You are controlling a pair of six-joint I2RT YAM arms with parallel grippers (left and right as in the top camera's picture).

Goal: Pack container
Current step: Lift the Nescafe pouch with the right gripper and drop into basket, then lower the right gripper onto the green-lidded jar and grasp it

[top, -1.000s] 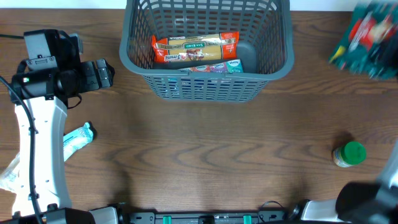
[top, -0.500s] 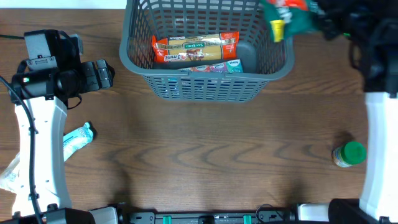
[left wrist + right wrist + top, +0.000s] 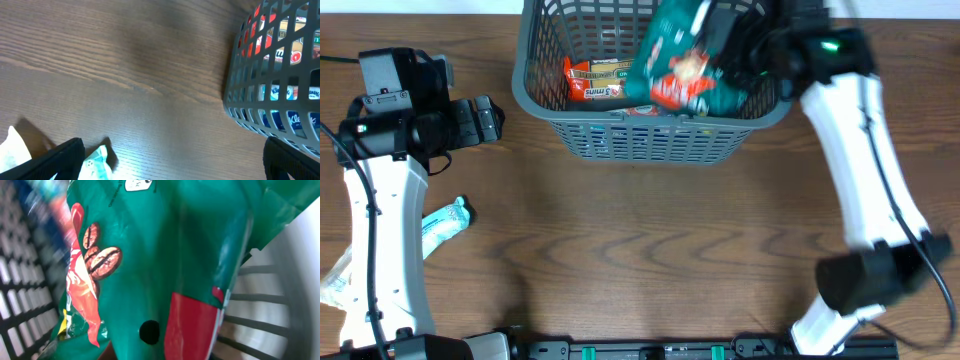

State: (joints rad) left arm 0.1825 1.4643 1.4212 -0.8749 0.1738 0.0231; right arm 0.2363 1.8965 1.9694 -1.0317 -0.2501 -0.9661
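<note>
The container (image 3: 650, 140), a dark grey lattice basket, stands at the table's far centre. An orange pasta packet (image 3: 592, 78) lies in it. My right gripper (image 3: 725, 42) is shut on a green and red coffee bag (image 3: 682, 62), which hangs tilted over the basket's middle and right. That coffee bag (image 3: 165, 255) fills the right wrist view and hides the fingers, with the container wall (image 3: 255, 305) behind it. My left gripper (image 3: 488, 120) stands open left of the basket, holding nothing. Its fingers (image 3: 60, 160) frame bare table, and the container (image 3: 270, 85) is at the right.
A teal and white tissue pack (image 3: 445, 222) lies on the table at the left, close to the left arm, and shows by the left finger (image 3: 95, 162). White crumpled plastic (image 3: 335, 280) sits at the left edge. A blue tissue pack (image 3: 280, 95) shows through the lattice.
My right arm has swung left with the coffee bag, from beyond the basket's right side to over its inside. The left arm has not moved.
</note>
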